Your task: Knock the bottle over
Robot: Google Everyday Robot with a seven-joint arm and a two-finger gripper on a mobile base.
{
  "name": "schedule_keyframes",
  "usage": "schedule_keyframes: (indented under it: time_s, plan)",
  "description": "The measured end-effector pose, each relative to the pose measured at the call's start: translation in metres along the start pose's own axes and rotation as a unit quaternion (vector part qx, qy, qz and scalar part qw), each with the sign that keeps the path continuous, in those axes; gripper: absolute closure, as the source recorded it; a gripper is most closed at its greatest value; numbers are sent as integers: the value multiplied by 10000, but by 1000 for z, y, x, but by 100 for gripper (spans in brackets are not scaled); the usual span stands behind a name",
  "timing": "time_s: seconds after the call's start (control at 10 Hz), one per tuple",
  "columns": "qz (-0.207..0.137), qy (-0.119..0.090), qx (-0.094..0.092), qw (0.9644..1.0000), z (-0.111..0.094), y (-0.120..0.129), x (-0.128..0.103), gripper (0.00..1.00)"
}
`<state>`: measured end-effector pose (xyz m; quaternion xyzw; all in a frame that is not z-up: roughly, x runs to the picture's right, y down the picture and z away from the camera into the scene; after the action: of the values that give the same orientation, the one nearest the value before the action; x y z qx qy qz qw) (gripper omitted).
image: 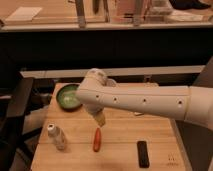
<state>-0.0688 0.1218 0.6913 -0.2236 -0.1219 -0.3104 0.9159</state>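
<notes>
White dark-dotted arm (145, 102), yellowish fingers (100, 119) apart above the carrot (96, 139)

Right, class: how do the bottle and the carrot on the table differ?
The bottle is pale with a white cap; the carrot is orange. The bottle stands; the carrot lies flat. Both sit on the wooden table, with the tool hanging just beyond the carrot.

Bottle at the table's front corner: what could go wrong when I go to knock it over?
The tool hangs over mid-table, apart from the bottle, with the carrot just below it. A low sweep toward the bottle may shove the carrot instead. The bottle stands near the side edge of the table, so a hard hit could send it off.
</notes>
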Motion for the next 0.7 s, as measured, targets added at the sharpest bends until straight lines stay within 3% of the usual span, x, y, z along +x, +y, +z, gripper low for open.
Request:
schedule_keyframes:
  time_s: [0.7]
  plan:
    - [-431,-148,119,9989,7,-8,-10,20]
